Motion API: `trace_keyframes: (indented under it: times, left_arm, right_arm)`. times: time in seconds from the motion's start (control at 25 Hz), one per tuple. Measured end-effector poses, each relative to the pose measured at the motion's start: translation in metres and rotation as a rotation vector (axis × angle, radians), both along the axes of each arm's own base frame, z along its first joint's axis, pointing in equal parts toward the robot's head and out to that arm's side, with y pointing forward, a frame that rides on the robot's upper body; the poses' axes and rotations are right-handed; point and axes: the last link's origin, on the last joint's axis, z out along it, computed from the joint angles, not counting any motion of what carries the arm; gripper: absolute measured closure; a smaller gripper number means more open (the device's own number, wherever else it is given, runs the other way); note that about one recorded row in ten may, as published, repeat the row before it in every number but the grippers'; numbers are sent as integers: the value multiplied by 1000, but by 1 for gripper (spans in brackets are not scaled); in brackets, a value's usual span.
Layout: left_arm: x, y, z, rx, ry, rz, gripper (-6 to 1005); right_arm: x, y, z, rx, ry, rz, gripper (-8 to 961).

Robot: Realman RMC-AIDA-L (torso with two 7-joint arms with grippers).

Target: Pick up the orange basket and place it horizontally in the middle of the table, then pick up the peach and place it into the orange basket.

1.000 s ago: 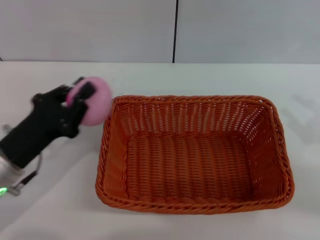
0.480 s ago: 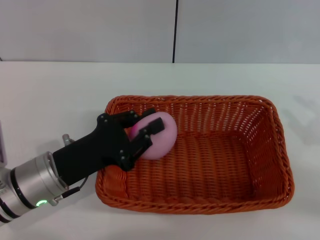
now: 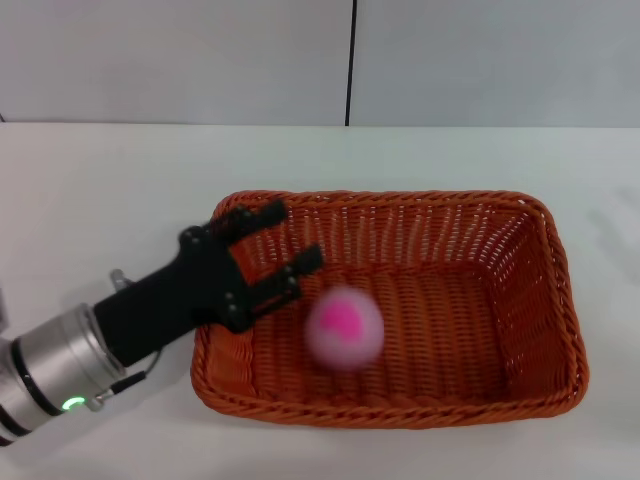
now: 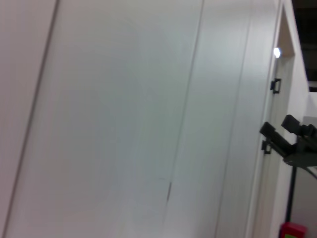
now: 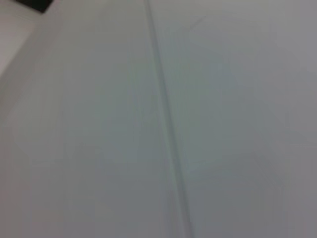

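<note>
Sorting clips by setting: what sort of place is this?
Probably a lab or test room, not a home: a bare white table, plain grey wall panels, and only a basket and peach set out.

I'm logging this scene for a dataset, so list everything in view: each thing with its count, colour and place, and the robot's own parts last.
Woven wicker orange basket: one, orange-brown, lying lengthwise mid-table.
Small round peach: one, pale pink with a magenta blotch, inside the basket left of its centre, free of the gripper.
Flat white table: one, white, under everything.
Wall: pale grey panels with a dark vertical seam, behind the table.
Left gripper: one, black, fingers open over the basket's left rim, on a black and silver arm.
Right gripper: not in view.
</note>
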Motion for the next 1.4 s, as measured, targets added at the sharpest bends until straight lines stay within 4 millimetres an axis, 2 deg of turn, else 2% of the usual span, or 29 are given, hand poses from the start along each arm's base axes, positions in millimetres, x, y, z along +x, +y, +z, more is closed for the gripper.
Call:
trace_keyframes:
  times: [0.12, 0.2, 0.24, 0.28, 0.44, 0.64, 0.84, 1.04, 1.32, 1.4]
  left_arm:
    - [-12, 2, 11, 69, -7, 66, 298]
    - [-26, 3, 24, 156, -13, 132, 204]
    - [-42, 0, 39, 273, -13, 211, 201]
    - [-42, 0, 39, 273, -13, 211, 198]
    - [-71, -7, 61, 485, -27, 378, 187]
    - [-91, -15, 70, 656, 14, 499, 172]
    - [-99, -20, 76, 718, 20, 558, 172]
    - [-102, -19, 74, 712, 25, 583, 172]
    - [-103, -20, 75, 720, 29, 584, 172]
    - [-102, -19, 76, 722, 30, 582, 172]
  right_arm:
    - [17, -7, 5, 118, 30, -106, 380]
    - [22, -10, 6, 151, 33, -138, 379]
    - [33, -14, 5, 229, 47, -226, 379]
    - [33, -14, 5, 229, 47, -226, 379]
    - [56, -22, -1, 409, 76, -459, 379]
    - [66, -21, -10, 519, 46, -614, 379]
    - [66, -13, -17, 503, 42, -653, 380]
    - [72, -11, -17, 515, 27, -706, 380]
    - [70, -9, -18, 513, 20, -697, 380]
    - [69, -8, -19, 510, 16, -696, 340]
